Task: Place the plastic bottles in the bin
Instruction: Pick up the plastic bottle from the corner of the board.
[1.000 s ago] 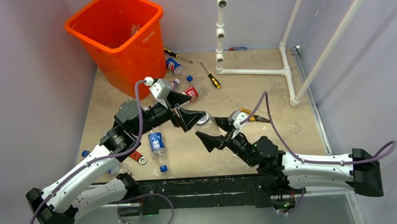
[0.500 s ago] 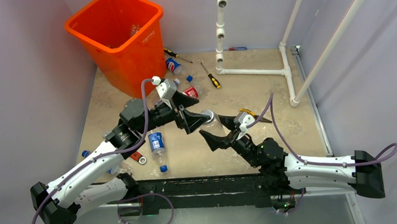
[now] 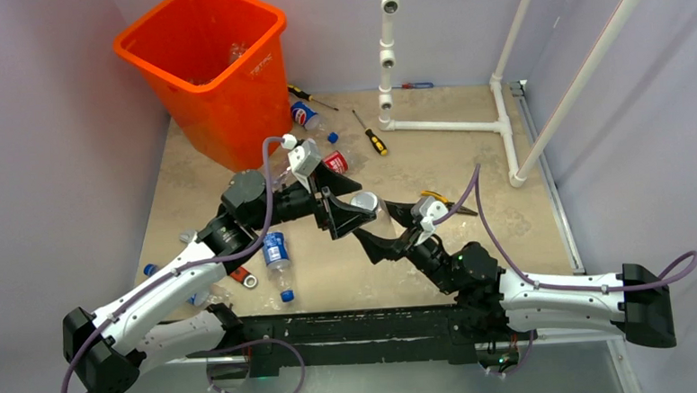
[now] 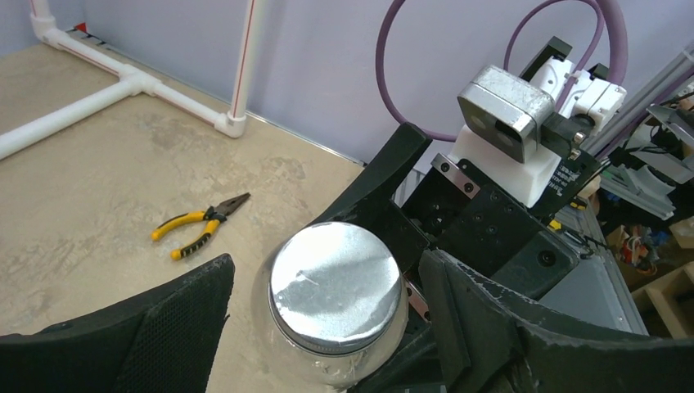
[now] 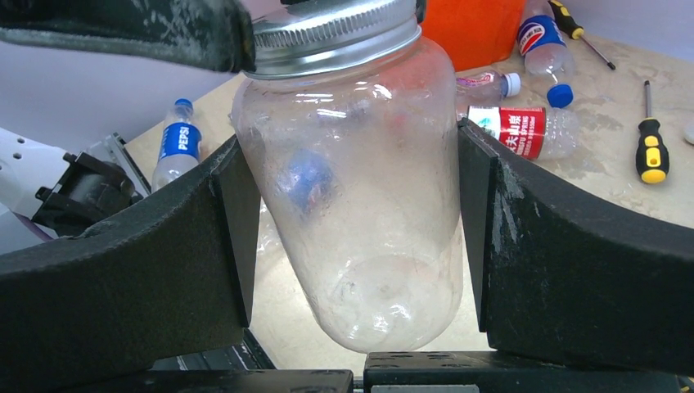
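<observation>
My right gripper (image 3: 381,226) (image 5: 350,147) is shut on a clear jar-like bottle (image 3: 366,205) (image 5: 360,188) with a silver screw lid (image 4: 335,278), held tilted above the table. My left gripper (image 3: 353,212) (image 4: 327,270) stands open with a finger on each side of that lid, and a gap shows on the left side. The orange bin (image 3: 224,122) stands at the back left. More plastic bottles lie on the table: a Pepsi one (image 3: 276,254) (image 5: 174,143), a red-labelled one (image 3: 335,163) (image 5: 524,131) and another Pepsi one (image 3: 306,116) (image 5: 536,41).
Yellow-handled pliers (image 3: 440,201) (image 4: 196,225) lie right of the grippers. Screwdrivers (image 3: 370,134) (image 3: 308,95) lie near the bin. A white pipe frame (image 3: 449,126) stands at the back right. A red-handled wrench (image 3: 241,276) and a blue-capped bottle (image 3: 287,296) lie at the front left.
My left gripper has moved right onto the jar's lid and its jaws have narrowed around it. The right gripper shifted slightly early on and still holds the jar.
</observation>
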`<state>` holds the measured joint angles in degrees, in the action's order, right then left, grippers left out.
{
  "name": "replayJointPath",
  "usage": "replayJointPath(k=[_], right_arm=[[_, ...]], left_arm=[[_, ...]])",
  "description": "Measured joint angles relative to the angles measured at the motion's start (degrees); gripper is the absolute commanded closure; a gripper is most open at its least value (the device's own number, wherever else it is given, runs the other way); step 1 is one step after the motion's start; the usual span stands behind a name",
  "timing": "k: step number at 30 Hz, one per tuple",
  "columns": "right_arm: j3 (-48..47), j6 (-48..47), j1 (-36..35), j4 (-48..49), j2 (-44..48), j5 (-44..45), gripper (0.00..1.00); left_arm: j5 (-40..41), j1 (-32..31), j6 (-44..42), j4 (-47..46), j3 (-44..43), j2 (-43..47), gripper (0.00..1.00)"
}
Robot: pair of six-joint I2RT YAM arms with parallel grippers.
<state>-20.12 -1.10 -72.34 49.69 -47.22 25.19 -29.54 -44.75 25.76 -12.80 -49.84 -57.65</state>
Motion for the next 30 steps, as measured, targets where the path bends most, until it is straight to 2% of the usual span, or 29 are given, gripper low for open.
replayJointPath(k=[2,8,15,19,21,27,28,30], right_arm=[[0.00,0.02,0.00,0.04,0.00,0.61,1.00],[0.02,0.07,0.00,0.07,0.00,1.40,1.00],[0.00,0.24,0.00,0.07,-0.42,2.32,1.00],[0.00,0.35,0.00,0.00,-0.66,2.36,1.00],[0.00,0.63,0.00,-0.50,-0.66,2.71,1.00],[0.00,0.85,-0.02,-0.79,-0.68,3.15,1.00],[0.00,1.14,-0.02,-0.90,-0.63,3.21,0.99],[0.00,1.60,-0.04,-1.27,-0.52,3.34,0.74]], left_arm=[[-0.72,0.00,0.22,-0.02,0.09,-0.26,0.16],[-1.66,0.00,0.22,-0.02,0.17,-0.37,0.29],[-1.81,0.00,0.22,-0.09,0.20,-1.42,0.31],[-1.70,0.07,0.20,-0.07,0.20,-2.29,0.46],[-1.55,0.20,0.09,-0.59,0.20,-2.38,0.57],[-1.79,0.26,0.02,-0.96,0.20,-2.60,1.00],[-1.79,0.26,0.02,-0.94,0.20,-2.64,1.00],[-1.77,0.26,0.02,-0.85,0.20,-2.69,1.00]])
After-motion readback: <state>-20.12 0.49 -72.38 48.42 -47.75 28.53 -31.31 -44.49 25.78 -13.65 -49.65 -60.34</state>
